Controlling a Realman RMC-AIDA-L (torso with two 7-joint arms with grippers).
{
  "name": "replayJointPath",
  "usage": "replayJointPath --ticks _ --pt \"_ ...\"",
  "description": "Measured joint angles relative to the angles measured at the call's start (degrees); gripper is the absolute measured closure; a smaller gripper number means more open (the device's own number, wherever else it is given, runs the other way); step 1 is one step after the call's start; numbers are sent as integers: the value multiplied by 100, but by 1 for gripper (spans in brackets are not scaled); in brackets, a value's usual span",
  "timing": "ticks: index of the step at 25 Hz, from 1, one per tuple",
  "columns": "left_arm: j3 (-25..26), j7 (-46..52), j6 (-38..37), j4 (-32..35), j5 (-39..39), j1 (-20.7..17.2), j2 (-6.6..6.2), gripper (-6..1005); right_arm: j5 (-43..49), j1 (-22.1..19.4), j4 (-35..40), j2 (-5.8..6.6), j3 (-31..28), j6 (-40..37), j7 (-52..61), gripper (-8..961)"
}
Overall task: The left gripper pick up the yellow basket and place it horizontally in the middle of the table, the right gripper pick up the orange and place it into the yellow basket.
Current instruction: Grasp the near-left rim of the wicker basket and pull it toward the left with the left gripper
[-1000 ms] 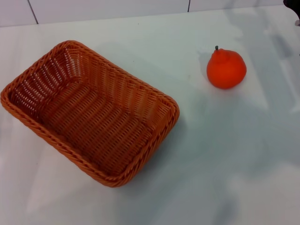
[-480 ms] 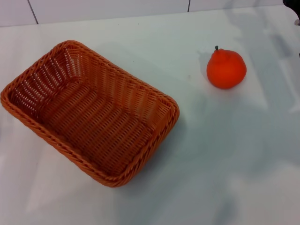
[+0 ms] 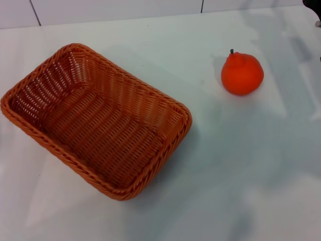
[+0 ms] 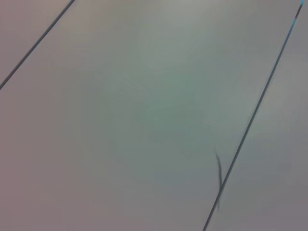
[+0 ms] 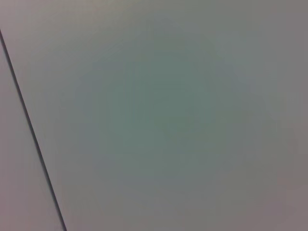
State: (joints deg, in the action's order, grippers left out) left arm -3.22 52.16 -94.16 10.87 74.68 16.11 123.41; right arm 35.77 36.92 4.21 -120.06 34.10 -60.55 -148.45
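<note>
One basket [image 3: 95, 120] lay slanted on the left of the table [image 3: 241, 165]; the orange [image 3: 242, 73] sat far right. Right gripper [image 3: 312, 4] barely visible, fingers' state unclear.

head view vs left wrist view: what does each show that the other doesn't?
Only the head view shows the task things: the yellow basket, empty and lying at an angle on the robot's left part of the white table, and the orange sitting apart from it toward the far right, stem up. A dark bit of the right end effector peeks in at the far right corner.

The left wrist view shows a plain pale surface crossed by thin dark seam lines; no basket, fruit or fingers.

Shared: no object appears in both views.
</note>
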Motion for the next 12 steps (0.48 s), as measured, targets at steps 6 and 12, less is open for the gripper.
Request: replayJointPath --ticks 6,12 --pt "-5 12 -3 10 3 -11 -1 422 0 0 -30 0 0 0 0 97" --pt "-4 13 -3 12 3 -15 -1 420 0 -1 -50 0 0 0 0 97"
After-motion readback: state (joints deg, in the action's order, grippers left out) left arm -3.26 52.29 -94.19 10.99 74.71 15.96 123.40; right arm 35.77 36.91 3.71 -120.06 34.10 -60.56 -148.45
